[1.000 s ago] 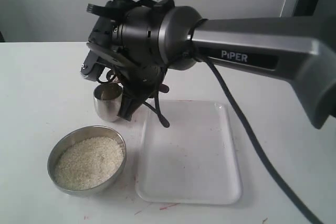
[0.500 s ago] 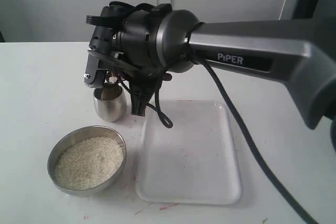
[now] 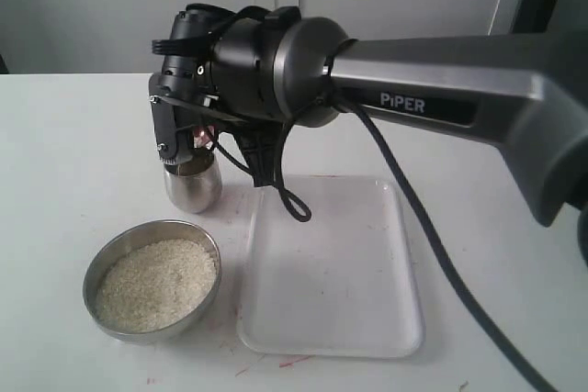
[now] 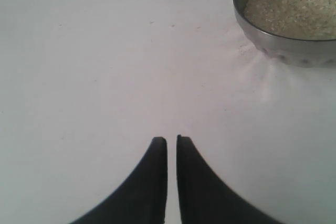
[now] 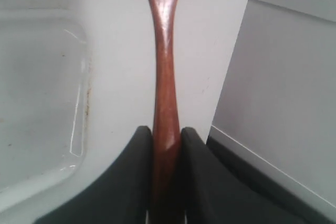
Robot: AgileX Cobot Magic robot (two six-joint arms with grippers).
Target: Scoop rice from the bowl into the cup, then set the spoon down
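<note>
The left gripper [image 4: 171, 140], slightly open and empty, hangs over the table [image 3: 73, 153] near the bowl [image 3: 92, 273] of rice [image 3: 156, 286]. Just above the cup [image 3: 193, 188], the right gripper [image 5: 167, 132] clamps the wooden spoon [image 5: 165, 77], whose handle runs straight out along the gripper's line.

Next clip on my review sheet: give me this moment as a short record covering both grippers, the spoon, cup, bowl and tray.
right gripper: shut on the spoon's handle, poised over the cup
spoon: wooden, held by its handle
cup: upright on the table, mouth largely hidden by the gripper
bowl: on the table, in front of the cup
rice: fills most of the bowl
tray: nothing on it, beside the bowl
left gripper: slightly open, empty, near the bowl
</note>
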